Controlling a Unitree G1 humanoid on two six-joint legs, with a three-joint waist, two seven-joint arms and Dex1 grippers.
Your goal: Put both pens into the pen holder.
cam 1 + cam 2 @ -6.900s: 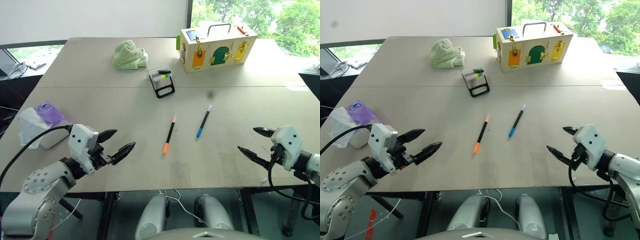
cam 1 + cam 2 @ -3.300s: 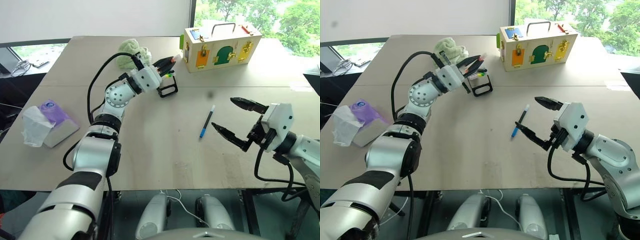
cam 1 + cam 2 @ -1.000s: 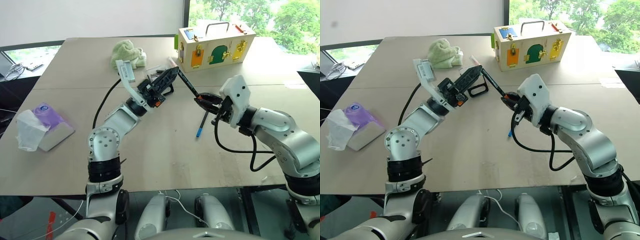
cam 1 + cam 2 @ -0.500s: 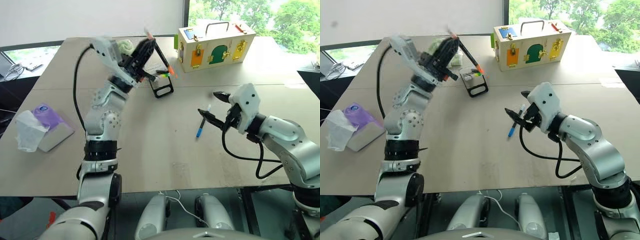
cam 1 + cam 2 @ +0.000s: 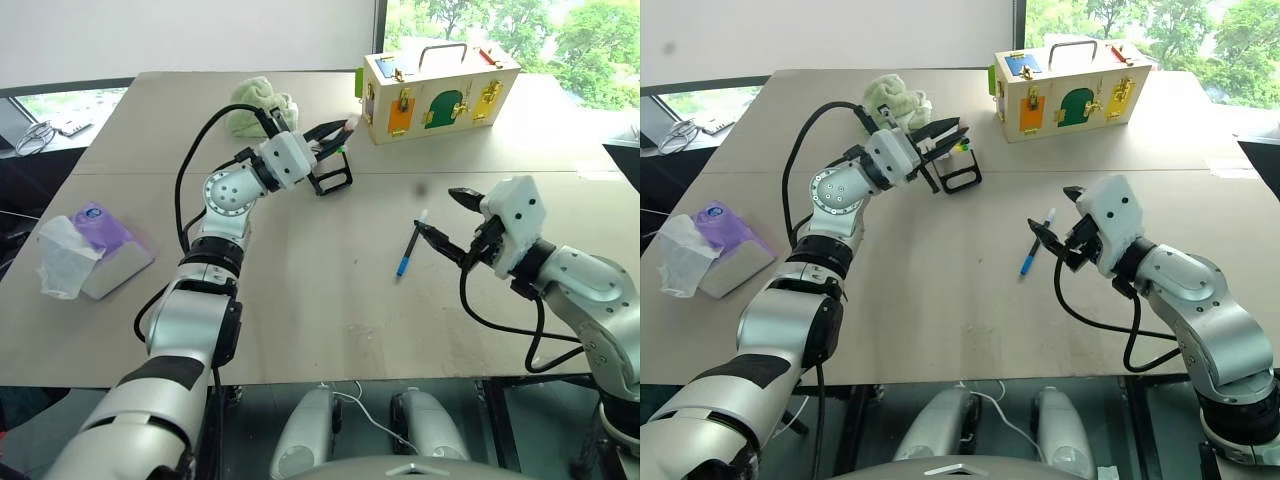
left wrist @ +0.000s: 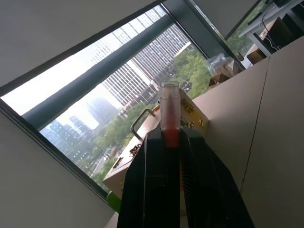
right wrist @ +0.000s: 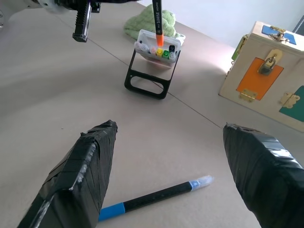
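My left gripper (image 5: 335, 135) is shut on the orange-ended pen (image 7: 156, 16), which hangs upright with its orange tip just above the pen holder (image 7: 159, 49). The pen's other end (image 6: 169, 111) sticks out past the shut fingers. The holder is a small clear box on a black frame (image 5: 330, 176), with several coloured markers in it. On the table lies the blue-ended pen (image 5: 410, 245), just left of my right gripper (image 5: 437, 212). That gripper is open and empty, and the pen (image 7: 156, 197) lies below the gap between its fingers.
A yellow wooden latch box (image 5: 440, 95) stands behind the holder to the right. A green cloth (image 5: 262, 105) lies behind it to the left. A tissue pack (image 5: 90, 245) sits near the table's left edge.
A second ago both grippers held the orange pen. The right one has let go, opened and drawn back right. The left has rolled and brought the pen over the holder.
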